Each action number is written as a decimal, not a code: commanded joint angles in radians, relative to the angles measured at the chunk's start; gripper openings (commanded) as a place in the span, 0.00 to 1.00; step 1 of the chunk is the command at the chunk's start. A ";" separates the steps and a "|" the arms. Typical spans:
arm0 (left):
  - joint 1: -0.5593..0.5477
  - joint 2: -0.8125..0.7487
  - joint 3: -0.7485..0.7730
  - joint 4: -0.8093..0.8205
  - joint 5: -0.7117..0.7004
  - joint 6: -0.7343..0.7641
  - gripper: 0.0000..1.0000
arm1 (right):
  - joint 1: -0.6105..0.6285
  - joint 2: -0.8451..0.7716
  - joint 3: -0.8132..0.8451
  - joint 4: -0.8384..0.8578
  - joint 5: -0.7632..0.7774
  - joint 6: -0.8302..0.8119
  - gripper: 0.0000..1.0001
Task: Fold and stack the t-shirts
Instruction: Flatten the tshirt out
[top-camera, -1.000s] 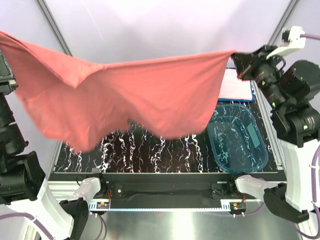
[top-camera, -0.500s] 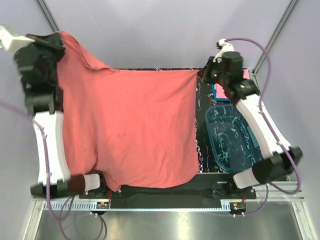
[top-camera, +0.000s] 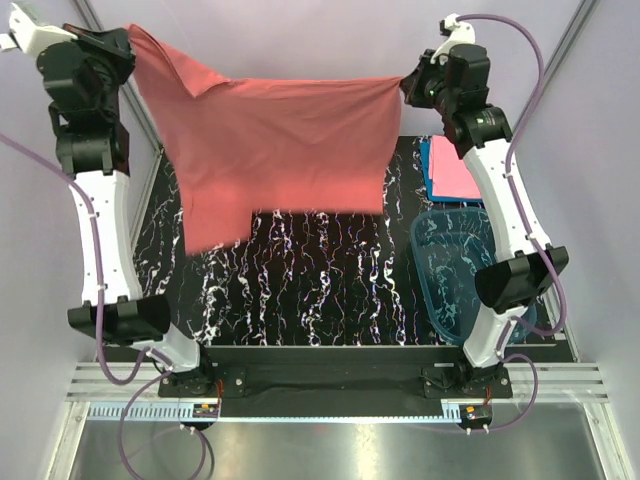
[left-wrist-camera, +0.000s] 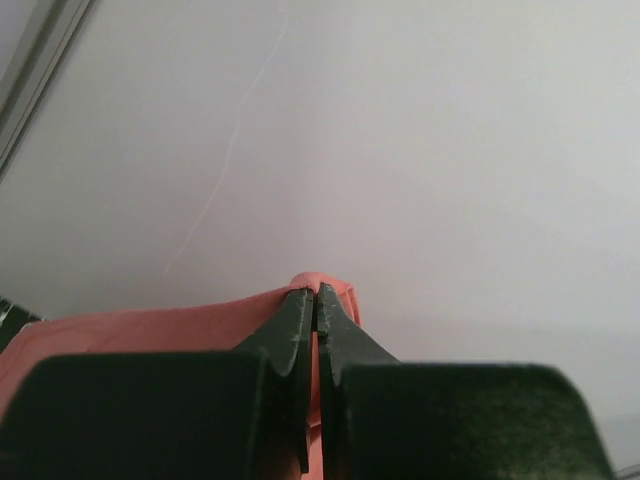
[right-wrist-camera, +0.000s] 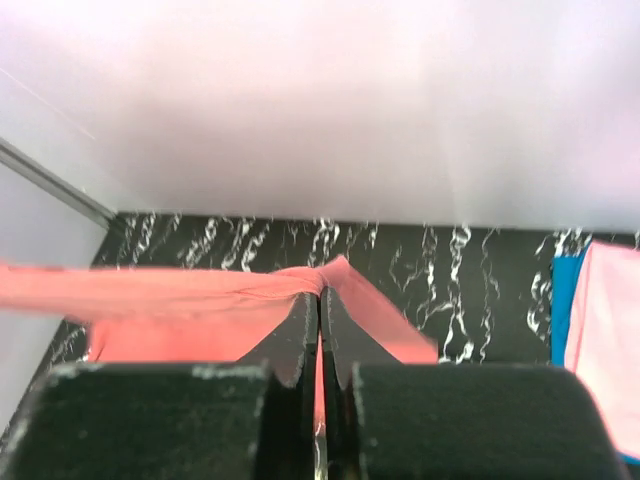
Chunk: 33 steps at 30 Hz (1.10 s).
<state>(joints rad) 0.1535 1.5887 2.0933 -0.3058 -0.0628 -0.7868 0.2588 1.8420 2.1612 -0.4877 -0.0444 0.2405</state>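
Note:
A salmon-red t-shirt (top-camera: 280, 140) hangs stretched in the air over the far half of the table, held by two corners. My left gripper (top-camera: 130, 40) is shut on its upper left corner, the cloth (left-wrist-camera: 200, 325) pinched between the fingertips. At the upper right corner my right gripper (top-camera: 405, 88) is shut too, red fabric (right-wrist-camera: 150, 300) bunched at its tips. The shirt's lower edge hangs free above the black marbled table (top-camera: 320, 290). A folded pink t-shirt (top-camera: 460, 170) lies on a folded blue one (top-camera: 427, 170) at the far right.
A clear blue plastic tub (top-camera: 465, 275) stands on the right side of the table, just in front of the folded stack. Metal frame posts (top-camera: 560, 40) rise at the far corners. Both arms reach high, toward the back wall.
Both arms have swung down and back, carrying the red shirt through the air. It was spread in the air out to the near edge; now it hangs taut between the grippers at the far side.

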 joint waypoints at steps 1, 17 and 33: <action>0.012 -0.120 0.047 0.068 0.001 -0.006 0.00 | -0.003 -0.097 -0.004 0.046 0.012 -0.021 0.00; 0.021 -0.553 0.005 -0.127 -0.084 0.011 0.00 | -0.001 -0.676 -0.363 -0.017 -0.052 0.042 0.00; 0.021 -0.337 -0.045 -0.003 0.084 -0.022 0.00 | 0.002 -0.610 -0.543 0.052 -0.086 0.152 0.00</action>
<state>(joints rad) 0.1692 1.1324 2.1155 -0.3809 -0.0685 -0.7979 0.2600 1.1652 1.6962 -0.5022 -0.1253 0.3470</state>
